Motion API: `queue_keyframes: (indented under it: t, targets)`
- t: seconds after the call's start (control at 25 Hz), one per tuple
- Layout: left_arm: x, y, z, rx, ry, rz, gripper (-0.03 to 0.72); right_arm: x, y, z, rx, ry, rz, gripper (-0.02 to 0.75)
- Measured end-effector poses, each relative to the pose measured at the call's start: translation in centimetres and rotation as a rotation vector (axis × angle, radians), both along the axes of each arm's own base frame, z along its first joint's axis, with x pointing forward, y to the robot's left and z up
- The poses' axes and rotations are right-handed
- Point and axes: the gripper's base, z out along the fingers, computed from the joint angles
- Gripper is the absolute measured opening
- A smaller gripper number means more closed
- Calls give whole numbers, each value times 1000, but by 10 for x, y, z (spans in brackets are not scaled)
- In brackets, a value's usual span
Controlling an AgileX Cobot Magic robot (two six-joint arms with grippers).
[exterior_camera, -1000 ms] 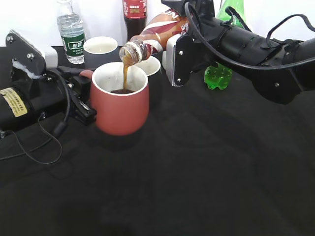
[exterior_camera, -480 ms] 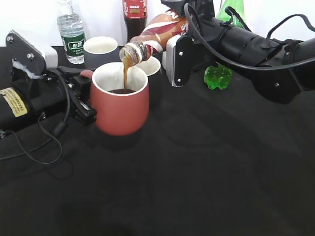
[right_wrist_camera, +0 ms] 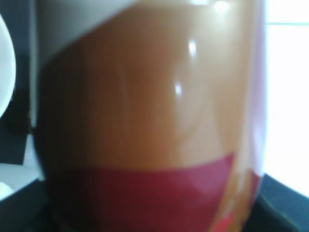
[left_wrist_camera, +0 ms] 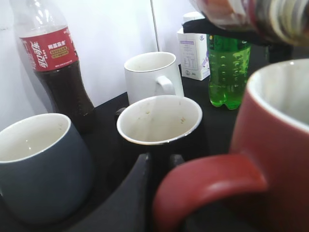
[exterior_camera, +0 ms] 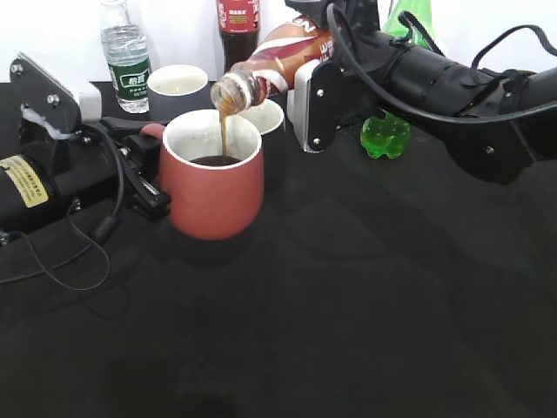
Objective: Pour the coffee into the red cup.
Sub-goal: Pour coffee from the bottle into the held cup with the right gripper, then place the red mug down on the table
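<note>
The red cup is held up above the black table left of centre, white inside, with dark coffee in it. My left gripper is shut on its handle. My right gripper is shut on the coffee bottle and holds it tilted, mouth down over the cup. A thin brown stream falls from the mouth into the cup. The bottle's body fills the right wrist view, with the fingers showing at the bottom corners.
Behind the red cup stand a grey mug, a black mug, a white mug, a cola bottle, a water bottle, a green bottle and a white carton.
The coffee keeps pouring and its level in the red cup has risen slightly. Neither arm, the bottle nor the cup has visibly moved.
</note>
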Motion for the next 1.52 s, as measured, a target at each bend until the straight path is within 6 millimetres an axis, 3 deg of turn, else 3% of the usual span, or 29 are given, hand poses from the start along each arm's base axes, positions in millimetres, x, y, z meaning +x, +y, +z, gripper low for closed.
queue_keyframes:
  t: [0.44,0.6,0.8,1.0,1.08,1.52]
  targets:
    - [0,0,0,0,0,1,73,-3,4,-1,171,175,60,533]
    - [0,0,2,-14,-16,-3,73,-3,4,-1,475,460,76,533]
    - [0,-1,4,-33,-34,-3,73,-3,4,-1,1014,963,99,533]
    - [7,8,12,-129,-67,94,73,-4,4,-1,1072,1022,104,533]
    - [13,19,16,-172,-90,163,73,-4,4,-1,1076,1027,105,533]
    - [38,126,45,-189,-195,561,73,-4,4,-1,1075,1030,107,533]
